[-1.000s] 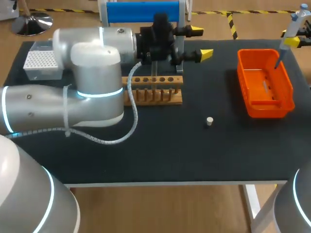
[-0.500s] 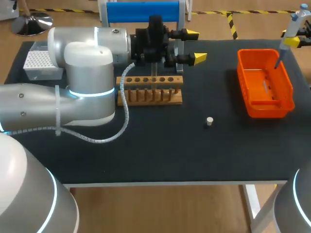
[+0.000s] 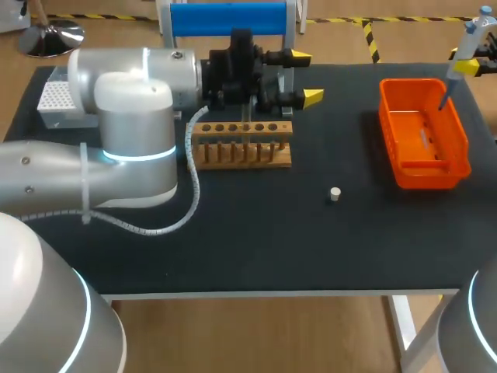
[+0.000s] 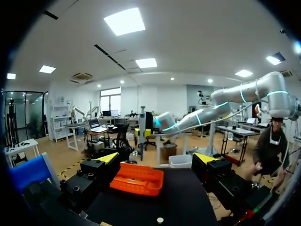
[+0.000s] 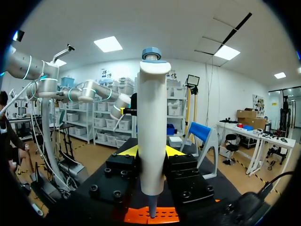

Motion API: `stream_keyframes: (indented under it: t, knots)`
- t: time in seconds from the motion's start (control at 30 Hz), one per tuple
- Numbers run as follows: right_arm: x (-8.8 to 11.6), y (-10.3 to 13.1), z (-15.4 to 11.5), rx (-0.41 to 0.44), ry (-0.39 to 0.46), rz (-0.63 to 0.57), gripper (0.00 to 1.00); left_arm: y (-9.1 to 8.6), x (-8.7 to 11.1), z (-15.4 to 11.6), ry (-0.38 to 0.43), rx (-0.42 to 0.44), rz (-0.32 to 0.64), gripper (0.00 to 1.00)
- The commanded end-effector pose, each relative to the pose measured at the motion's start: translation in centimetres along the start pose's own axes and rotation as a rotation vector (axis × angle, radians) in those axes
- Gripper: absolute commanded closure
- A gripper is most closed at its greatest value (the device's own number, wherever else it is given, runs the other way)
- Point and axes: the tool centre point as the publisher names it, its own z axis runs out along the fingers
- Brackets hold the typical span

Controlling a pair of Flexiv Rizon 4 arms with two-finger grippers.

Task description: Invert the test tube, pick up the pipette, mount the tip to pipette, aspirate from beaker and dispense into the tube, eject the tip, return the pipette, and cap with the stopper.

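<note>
A white tip box (image 3: 58, 97) sits at the table's (image 3: 256, 241) far left corner. The left arm (image 3: 124, 148) comes in past it and lies across the back of the table. Just beside its wrist stands a wooden rack (image 3: 242, 146) with a row of holes along the top. I cannot tell whether a tube stands in the rack. Behind the rack is a blue stand (image 3: 229, 17).

The left gripper (image 3: 307, 76) hangs above the table behind the rack. Its fingers are spread wide with nothing between them. In the left wrist view it faces the bin across bare table.

A small pale stopper (image 3: 335, 193) lies alone on the mat, right of the rack and well apart from it.

Further right is an orange bin (image 3: 423, 132), open at the top. Over its far right corner hangs the pipette (image 3: 460, 53), upright, its thin end pointing down into the bin. The right gripper (image 5: 151, 153) clamps the pipette's white body from both sides, yellow tips against it.
</note>
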Motion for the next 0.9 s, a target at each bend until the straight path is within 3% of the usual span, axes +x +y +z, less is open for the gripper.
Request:
stream_keyframes:
  t: [0.03, 0.9]
  knots:
    - [0.04, 0.09, -0.05, 0.003, 0.001, 0.000, 1.00, -0.17, 0.43, -0.18, -0.010, -0.010, 0.002, 0.00]
    - [0.41, 0.25, 0.64, 0.009, 0.004, 0.002, 1.00, -0.17, 0.43, -0.18, -0.010, -0.010, 0.002, 0.00]
